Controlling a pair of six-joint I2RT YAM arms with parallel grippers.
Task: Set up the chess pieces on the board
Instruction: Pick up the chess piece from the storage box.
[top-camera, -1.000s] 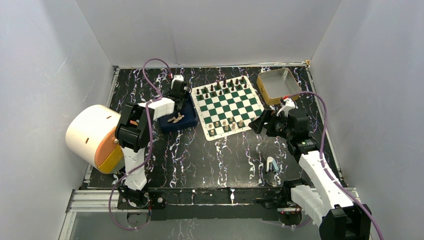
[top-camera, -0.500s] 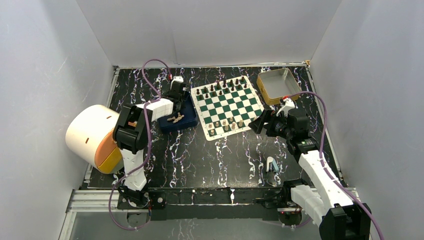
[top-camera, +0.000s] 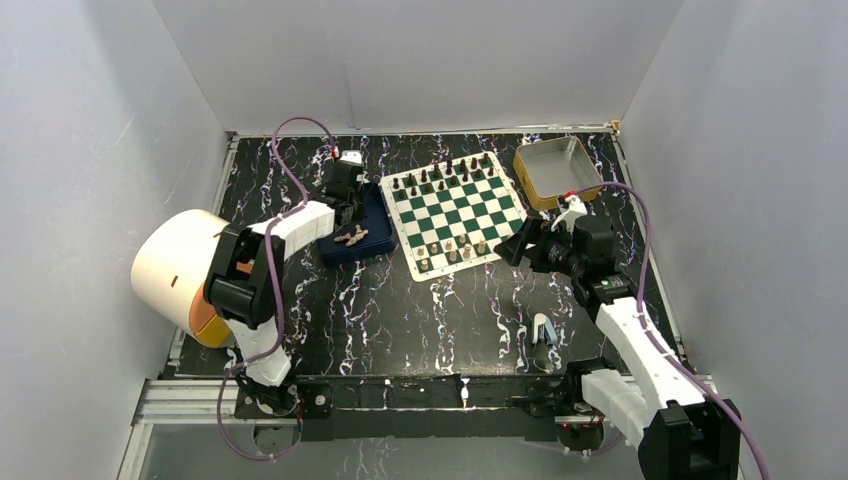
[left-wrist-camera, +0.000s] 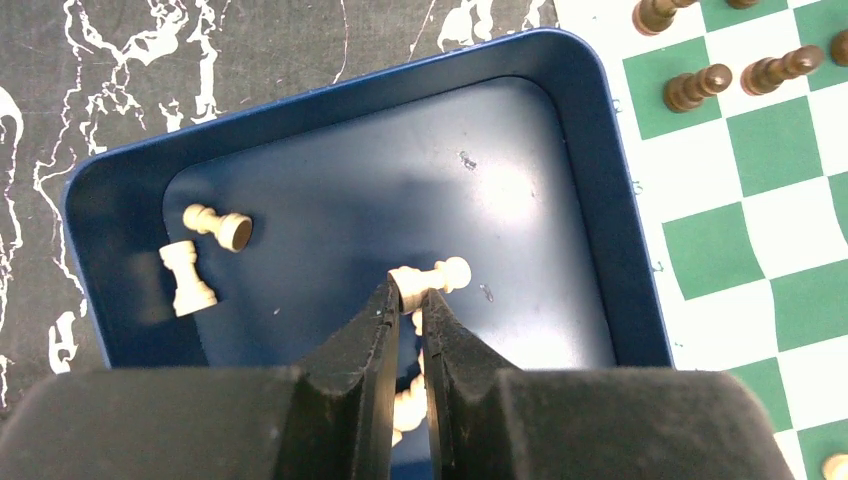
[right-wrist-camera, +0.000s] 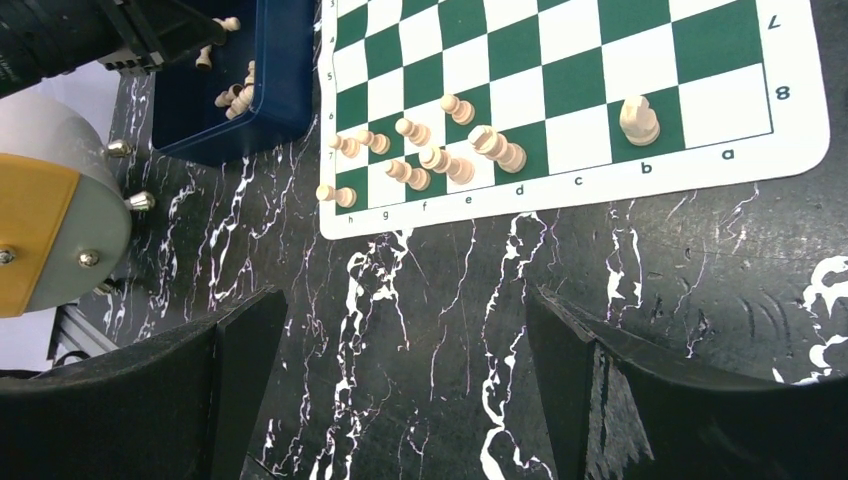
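We are looking down on a black marbled table (top-camera: 400, 310). A cream and orange drum (top-camera: 175, 265) is lying at its left edge. The left arm (top-camera: 290, 225) is rising beside the drum, elbow bent, with its forearm reaching back over a blue tray (left-wrist-camera: 620, 230). The right arm (top-camera: 630, 335) is stretching forward from the near right corner, its wrist hovering over bare table just beside the chessboard (top-camera: 455, 210).

The chessboard is lying toward the back of the table, slightly turned, between the blue tray and a yellow-rimmed tin (top-camera: 557, 170). Dark pieces (top-camera: 440, 175) are standing on its far rows. Cream chess pieces (right-wrist-camera: 440, 160) are clustering on its near rows, and a few more are lying in the tray.

The left gripper (left-wrist-camera: 407, 300) is pinching the base of a cream pawn (left-wrist-camera: 440, 273) over the tray floor, with the pawn held sideways. The right gripper (right-wrist-camera: 395, 305) is spread wide with nothing between its fingers.

Compared with a second ago, the left elbow is sitting lower and nearer the drum, the left wrist has shifted slightly left over the tray, and its fingers have closed. The right arm is staying almost where it was.
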